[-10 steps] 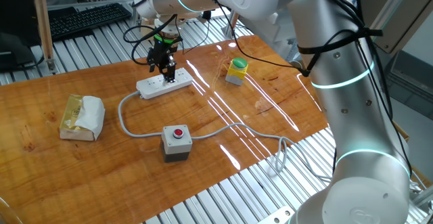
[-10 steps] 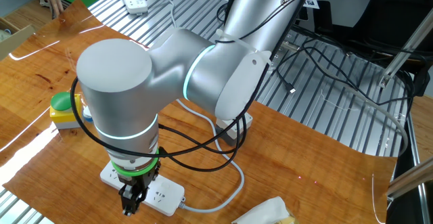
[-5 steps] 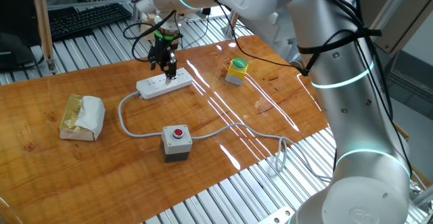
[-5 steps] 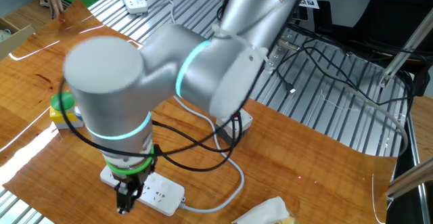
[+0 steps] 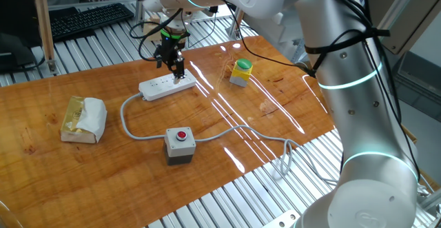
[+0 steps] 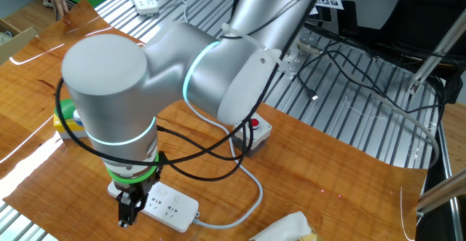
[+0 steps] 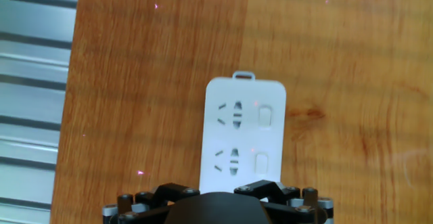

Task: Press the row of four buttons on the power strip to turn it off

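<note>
Pincer lifted clear above the strip, grip state unreadable

From my seat the gripper [image 5: 176, 65] hangs just over the power strip [image 5: 167, 85], which lies flat on the wooden table [image 5: 275, 111]; I cannot tell whether the fingers are spread or together. The hand view shows only two of the four buttons [image 7: 264, 116], so I'd worry a blind descent lands on a socket or between switches. A second ago it sat lower, at the strip's face; it has since risen.
</note>
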Action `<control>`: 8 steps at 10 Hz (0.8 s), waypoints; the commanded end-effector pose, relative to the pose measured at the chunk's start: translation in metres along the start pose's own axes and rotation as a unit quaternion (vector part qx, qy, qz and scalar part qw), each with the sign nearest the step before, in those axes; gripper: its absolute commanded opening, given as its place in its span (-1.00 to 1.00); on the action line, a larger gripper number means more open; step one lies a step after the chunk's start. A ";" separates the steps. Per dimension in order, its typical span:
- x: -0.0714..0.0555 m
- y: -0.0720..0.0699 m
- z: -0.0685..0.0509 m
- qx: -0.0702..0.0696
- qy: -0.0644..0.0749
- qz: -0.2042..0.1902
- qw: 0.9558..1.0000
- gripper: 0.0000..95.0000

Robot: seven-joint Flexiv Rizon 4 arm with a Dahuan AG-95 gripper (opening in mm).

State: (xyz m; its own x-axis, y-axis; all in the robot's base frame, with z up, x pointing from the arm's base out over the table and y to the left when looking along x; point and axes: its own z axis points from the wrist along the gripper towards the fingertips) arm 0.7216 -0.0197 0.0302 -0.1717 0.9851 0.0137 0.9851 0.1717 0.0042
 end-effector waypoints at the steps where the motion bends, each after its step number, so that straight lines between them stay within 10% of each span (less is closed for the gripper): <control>1: -0.009 0.001 0.001 -0.002 -0.001 0.008 1.000 1.00; 8: -0.017 0.006 -0.002 -0.025 0.001 0.042 0.999 1.00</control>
State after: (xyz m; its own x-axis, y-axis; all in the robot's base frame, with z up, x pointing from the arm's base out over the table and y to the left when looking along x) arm 0.7270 -0.0351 0.0329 -0.0793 0.9968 0.0098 0.9949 0.0785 0.0627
